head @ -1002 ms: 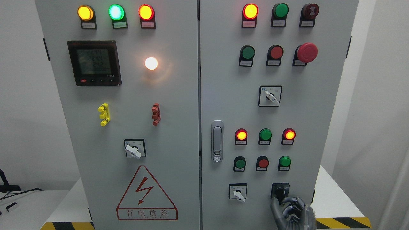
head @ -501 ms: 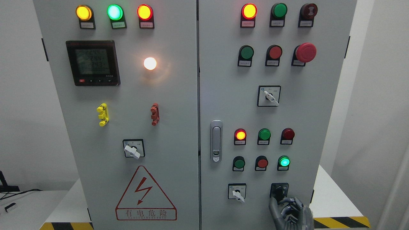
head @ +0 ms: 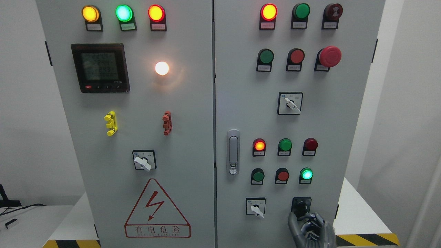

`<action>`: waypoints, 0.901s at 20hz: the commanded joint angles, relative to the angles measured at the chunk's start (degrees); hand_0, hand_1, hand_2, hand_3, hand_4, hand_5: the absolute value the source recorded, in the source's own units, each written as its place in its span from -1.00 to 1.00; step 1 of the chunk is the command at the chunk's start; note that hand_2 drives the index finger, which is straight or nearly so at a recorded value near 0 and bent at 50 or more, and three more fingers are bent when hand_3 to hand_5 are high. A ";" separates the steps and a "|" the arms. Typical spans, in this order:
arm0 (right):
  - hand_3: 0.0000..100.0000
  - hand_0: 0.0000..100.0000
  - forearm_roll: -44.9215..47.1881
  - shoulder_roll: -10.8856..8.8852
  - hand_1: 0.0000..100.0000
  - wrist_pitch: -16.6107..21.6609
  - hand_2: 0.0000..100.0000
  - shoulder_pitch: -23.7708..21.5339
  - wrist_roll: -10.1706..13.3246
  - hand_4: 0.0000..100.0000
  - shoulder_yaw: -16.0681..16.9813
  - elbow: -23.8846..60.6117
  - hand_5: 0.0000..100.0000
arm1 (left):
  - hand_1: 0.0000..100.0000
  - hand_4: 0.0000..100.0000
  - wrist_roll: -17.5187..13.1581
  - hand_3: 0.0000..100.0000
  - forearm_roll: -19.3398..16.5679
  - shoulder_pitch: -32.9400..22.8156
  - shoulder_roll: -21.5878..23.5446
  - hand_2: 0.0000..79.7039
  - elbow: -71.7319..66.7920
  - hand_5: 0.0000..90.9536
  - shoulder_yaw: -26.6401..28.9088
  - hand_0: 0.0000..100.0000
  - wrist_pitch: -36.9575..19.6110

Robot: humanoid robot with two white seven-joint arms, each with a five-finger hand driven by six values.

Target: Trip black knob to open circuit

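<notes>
Black knob (head: 301,205): rotary switch on a black square plate, lowest row of the cabinet's right door (head: 241,86), at the right end of that row. Rigid moulded part fixed to the panel; judged stiff, turning in clicks against a spring, not fragile, smooth enough to slip under a loose pinch. Best taken across the raised lever with thumb on one side and a finger on the other, then twisted.

Right hand (head: 311,229): grey, enters from the bottom edge at the right. Fingers curled, their tips touching the knob's lower edge from below; whether they truly grip the lever or only rest against it cannot be told.

Left hand: not in view.

White selector switch (head: 256,207): just beside the black knob, to its left in the same row, handle pointing down-right.

Green button (head: 306,174): directly above the black knob, lit. Red indicator lamp (head: 310,144) above that, dark. Judged a sign that the circuit may already stand open.

Red lamp (head: 259,145): left end of the same upper row, lit.

Door latch (head: 233,151): silver, at the right door's left edge.

Warning triangle (head: 157,208): red lightning sign, low on the left door.

Table (head: 358,213): white, carries the cabinet; yellow-black hazard striping along its front edge.
</notes>
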State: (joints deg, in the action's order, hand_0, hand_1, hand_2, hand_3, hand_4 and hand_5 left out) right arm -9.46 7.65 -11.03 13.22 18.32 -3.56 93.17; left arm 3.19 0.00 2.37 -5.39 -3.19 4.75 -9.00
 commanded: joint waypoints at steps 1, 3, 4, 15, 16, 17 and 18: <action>0.81 -0.40 0.15 0.00 0.31 -0.04 0.12 0.13 -0.12 0.78 -0.13 -0.01 0.98 | -0.22 -1.00 -0.03 -1.00 -1.76 0.00 0.03 -1.00 -0.06 -1.00 0.00 -0.76 0.03; 0.81 -0.40 0.15 0.00 0.31 -0.04 0.11 0.13 -0.12 0.77 -0.04 -0.01 0.98 | -0.22 -1.00 -0.03 -1.00 -1.76 0.00 0.03 -1.00 0.03 -1.00 0.00 -0.76 0.03; 0.81 -0.40 0.15 0.00 0.31 -0.04 0.09 0.13 -0.12 0.77 -0.04 -0.01 0.98 | -0.22 -1.00 -0.03 -1.00 -1.76 0.00 -0.06 -1.00 0.03 -1.00 0.00 -0.76 0.03; 0.80 -0.40 0.15 0.00 0.31 -0.04 0.09 0.22 -0.12 0.77 -0.04 0.08 0.98 | -0.22 -1.00 -0.03 -1.00 -1.76 0.00 0.03 -1.00 -0.06 -1.00 0.00 -0.76 0.03; 0.80 -0.40 0.06 0.00 0.31 -0.04 0.09 0.22 -0.12 0.77 0.04 0.08 0.98 | -0.22 -1.00 -0.03 -1.00 -1.76 0.00 -0.06 -1.00 -0.06 -1.00 0.00 -0.76 0.03; 0.80 -0.40 0.06 0.00 0.31 -0.04 0.09 0.22 -0.12 0.77 0.13 0.00 0.98 | -0.22 -1.00 -0.03 -1.00 -1.76 0.00 0.03 -1.00 0.03 -1.00 0.00 -0.76 0.03; 0.80 -0.40 0.06 0.00 0.30 -0.04 0.09 0.22 -0.12 0.77 0.13 0.08 0.98 | -0.22 -1.00 -0.03 -1.00 -1.76 0.00 0.03 -1.00 -0.06 -1.00 0.00 -0.76 0.03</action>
State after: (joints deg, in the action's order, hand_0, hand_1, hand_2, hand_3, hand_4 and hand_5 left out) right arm -9.34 7.65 -11.03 13.42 18.18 -3.59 93.17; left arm 3.19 0.00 2.37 -5.40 -3.19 4.75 -9.00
